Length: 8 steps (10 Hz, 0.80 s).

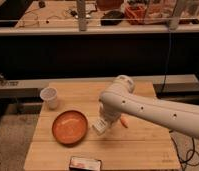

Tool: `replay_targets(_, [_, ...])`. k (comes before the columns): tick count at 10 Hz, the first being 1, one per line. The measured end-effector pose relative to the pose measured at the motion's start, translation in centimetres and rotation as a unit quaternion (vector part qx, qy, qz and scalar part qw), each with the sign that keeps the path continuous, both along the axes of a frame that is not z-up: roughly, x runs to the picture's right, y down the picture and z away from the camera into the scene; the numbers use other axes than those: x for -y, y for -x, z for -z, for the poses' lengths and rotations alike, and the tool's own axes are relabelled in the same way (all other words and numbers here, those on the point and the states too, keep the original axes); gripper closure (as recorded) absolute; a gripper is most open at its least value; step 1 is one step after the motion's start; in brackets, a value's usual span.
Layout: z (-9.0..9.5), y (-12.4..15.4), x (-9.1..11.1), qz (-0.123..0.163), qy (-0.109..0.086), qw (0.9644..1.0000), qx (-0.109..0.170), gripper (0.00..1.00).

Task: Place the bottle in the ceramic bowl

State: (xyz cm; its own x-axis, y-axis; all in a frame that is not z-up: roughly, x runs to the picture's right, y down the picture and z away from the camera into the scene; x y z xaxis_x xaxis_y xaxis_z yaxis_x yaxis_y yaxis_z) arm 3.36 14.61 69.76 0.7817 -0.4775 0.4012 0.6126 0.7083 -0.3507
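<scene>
The bottle (99,127) is held clamped between the closed fingers of the gripper (103,122), just to the right of the ceramic bowl (69,127) and outside its rim.

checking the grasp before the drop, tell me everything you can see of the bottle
The bottle is small, whitish and squarish-sided, plastic by its look, with a pale label. It hangs tilted at the arm's end, its upper part hidden by the hand, which is shut on it. Its lower end is well clear of the wooden table. It is just right of the ceramic bowl, not yet over it.
</scene>
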Motion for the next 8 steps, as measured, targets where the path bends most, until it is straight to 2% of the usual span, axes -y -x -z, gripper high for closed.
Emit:
replay_targets(4, [-0.4,3.2,0.1,0.023,0.000,0.9995,0.020,0.99])
replay_targets(8, [-0.7,5.6,0.3,0.033,0.001,0.9988,0.035,0.99])
